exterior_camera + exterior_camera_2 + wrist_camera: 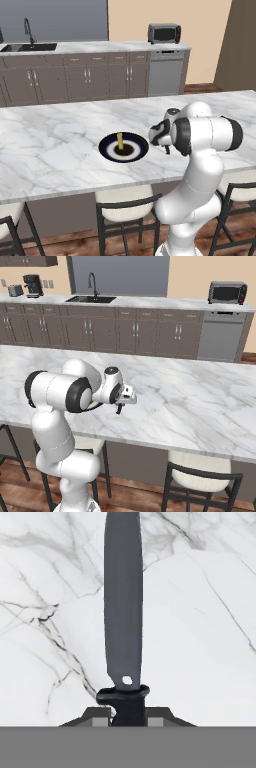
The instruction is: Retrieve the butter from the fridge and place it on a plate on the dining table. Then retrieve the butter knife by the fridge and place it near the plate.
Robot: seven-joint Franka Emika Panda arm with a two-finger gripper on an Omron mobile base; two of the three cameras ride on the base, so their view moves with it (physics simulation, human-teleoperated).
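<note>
Your end effector [128,714] was clamped on the butter knife [123,612], gripping it at the dark handle just behind the guard. In the hand view the grey blade ran straight up and away from the fingers, with a small hole near its base, and the veined marble of the dining-table worktop [60,135] lay behind it.

Take the plate [123,147] as your landmark. In the left base view it sat on the marble toward the near edge of the worktop, dark with a pale ring around a dark centre. The butter [120,140] was on the plate, a slim yellow stick reaching from the centre toward the far rim. Your end effector [167,149] hung just to the right of the plate, close to the marble; whether the knife touched the surface, you could not have told. In the right base view the end effector [119,409] pointed down at the worktop [190,401] from the end of the folded arm.

Beyond the plate, across the floor, ran the grey-cabinet counter [100,47] with a sink [30,47] to the far left and a toaster oven [164,33] to the far right. Stools [125,210] stood under the near edge of the worktop, below the plate.
</note>
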